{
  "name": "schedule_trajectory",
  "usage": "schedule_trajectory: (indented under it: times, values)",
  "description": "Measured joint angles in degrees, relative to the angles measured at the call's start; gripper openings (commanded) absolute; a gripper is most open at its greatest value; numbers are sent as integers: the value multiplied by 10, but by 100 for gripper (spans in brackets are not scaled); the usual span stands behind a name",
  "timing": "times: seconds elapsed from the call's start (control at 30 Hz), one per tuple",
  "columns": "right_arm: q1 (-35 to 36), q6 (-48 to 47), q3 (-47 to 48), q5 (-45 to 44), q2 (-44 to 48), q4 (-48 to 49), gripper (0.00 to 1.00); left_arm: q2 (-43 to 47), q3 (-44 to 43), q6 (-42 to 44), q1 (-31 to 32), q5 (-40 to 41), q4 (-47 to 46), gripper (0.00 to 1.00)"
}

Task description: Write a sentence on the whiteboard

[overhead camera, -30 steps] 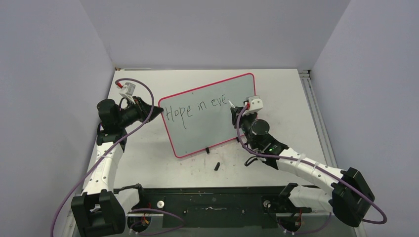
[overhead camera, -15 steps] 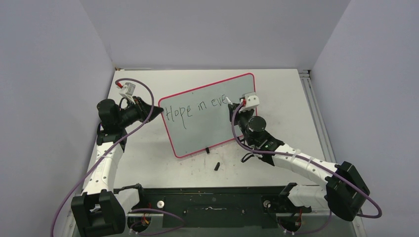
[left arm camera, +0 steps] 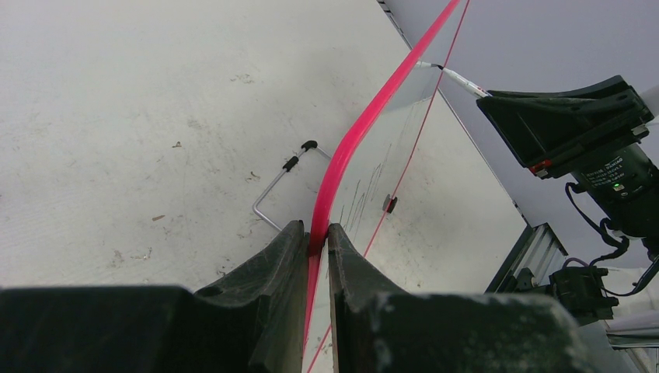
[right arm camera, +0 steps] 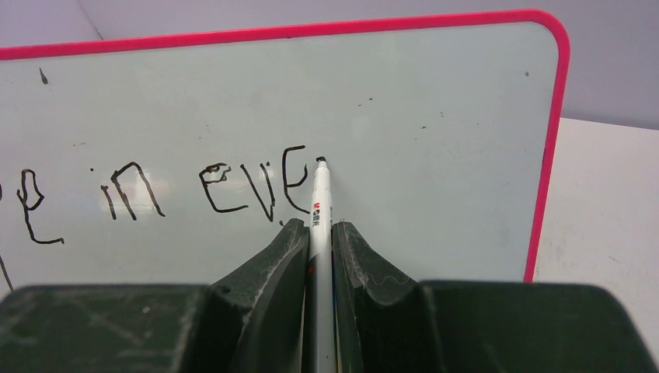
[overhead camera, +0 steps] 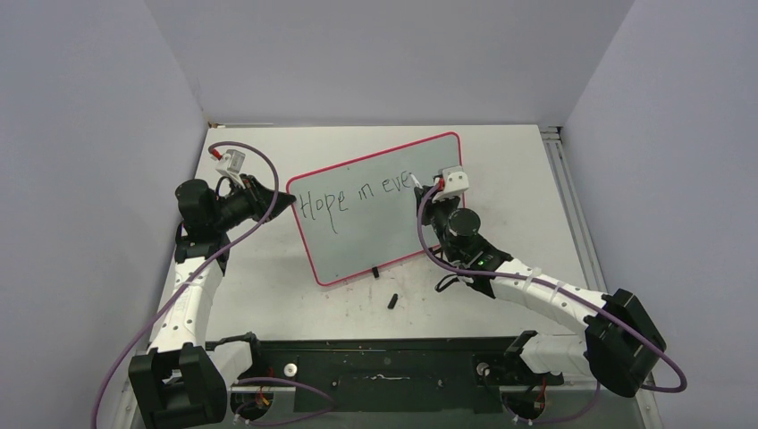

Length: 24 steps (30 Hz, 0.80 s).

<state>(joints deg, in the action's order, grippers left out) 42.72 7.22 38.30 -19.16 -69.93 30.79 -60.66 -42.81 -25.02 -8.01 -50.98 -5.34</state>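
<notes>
Step in hand: lettering, mid-word. The whiteboard (overhead camera: 384, 237) stands tilted on the desk (overhead camera: 501, 161), with a wire stand (left arm camera: 272, 190) behind it. The sentence (overhead camera: 357, 197) runs along the whiteboard's upper part and reads "Hope in eve". The third word is unfinished and the last is not begun.

My left hand (left arm camera: 317, 233) is closed almost fully, pinching the whiteboard's red rim at its left edge. My right hand (right arm camera: 317, 229) is clamped tight on a white marker pen (right arm camera: 319, 194). The pen's black tip sits at the whiteboard's face, just right of the last "e" and level with its top. Contact looks likely, but I cannot confirm it.

In my judgement the next move is the "r" stroke, starting just beside that "e". It calls for light, even pressure while the left hand keeps the whiteboard from rocking. Space toward the whiteboard's right rim is limited, so the letters must stay narrow.

A small black object (overhead camera: 391, 299), possibly a cap, lies just in front of the whiteboard's lower edge.
</notes>
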Motion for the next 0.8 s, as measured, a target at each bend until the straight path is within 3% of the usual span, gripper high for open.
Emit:
schedule_trajectory:
  times: [0.8]
  values:
    - [0, 27, -27, -1, 17, -17, 5, 0, 0, 0, 0, 0, 0, 12]
